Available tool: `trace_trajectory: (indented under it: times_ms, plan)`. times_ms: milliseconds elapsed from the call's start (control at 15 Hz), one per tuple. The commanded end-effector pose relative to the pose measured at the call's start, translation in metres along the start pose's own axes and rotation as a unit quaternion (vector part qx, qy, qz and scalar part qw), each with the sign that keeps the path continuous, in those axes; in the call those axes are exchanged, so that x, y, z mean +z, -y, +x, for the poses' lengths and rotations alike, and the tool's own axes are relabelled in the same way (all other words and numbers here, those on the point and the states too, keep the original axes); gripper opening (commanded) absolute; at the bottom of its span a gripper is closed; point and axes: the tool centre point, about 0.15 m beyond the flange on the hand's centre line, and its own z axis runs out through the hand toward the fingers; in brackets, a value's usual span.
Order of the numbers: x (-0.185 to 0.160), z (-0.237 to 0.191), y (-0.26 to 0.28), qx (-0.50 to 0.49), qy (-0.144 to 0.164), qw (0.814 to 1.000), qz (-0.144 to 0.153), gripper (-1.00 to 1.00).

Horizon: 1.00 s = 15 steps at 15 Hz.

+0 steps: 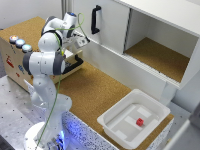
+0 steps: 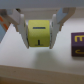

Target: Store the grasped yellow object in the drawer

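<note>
Gripper (image 2: 39, 31) clamped on the yellow object (image 2: 39, 33) over the drawer (image 1: 70, 66) — best lower it well inside before letting go.

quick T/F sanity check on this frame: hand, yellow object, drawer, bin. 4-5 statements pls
1. The hand is shut on the yellow object. True.
2. The red block sits in the white cabinet. False: it lies in the white bin.
3. The drawer has a black bar handle. True.
4. The cabinet's open compartment holds a yellow piece. False: nothing shows in it.
5. The hand hovers above the bin. False: it is up near the drawer, by the cabinet door.
</note>
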Motion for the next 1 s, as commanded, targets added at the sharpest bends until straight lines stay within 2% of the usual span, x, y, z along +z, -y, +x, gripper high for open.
trace_trajectory:
  times_ms: [0, 267, 333, 600, 933]
  plan:
    - [0.032, 0.018, -0.005, -0.028, 0.078, 0.997, 0.014, -1.0]
    - [0.037, 0.015, -0.017, 0.005, 0.065, 0.998, 0.006, -1.0]
    - [0.034, 0.015, -0.018, 0.012, 0.06, 0.998, -0.005, 1.0]
    - [0.005, 0.017, -0.021, 0.032, 0.02, 0.999, -0.03, 1.0]
    - [0.001, 0.018, -0.02, 0.034, 0.016, 0.999, -0.033, 1.0]
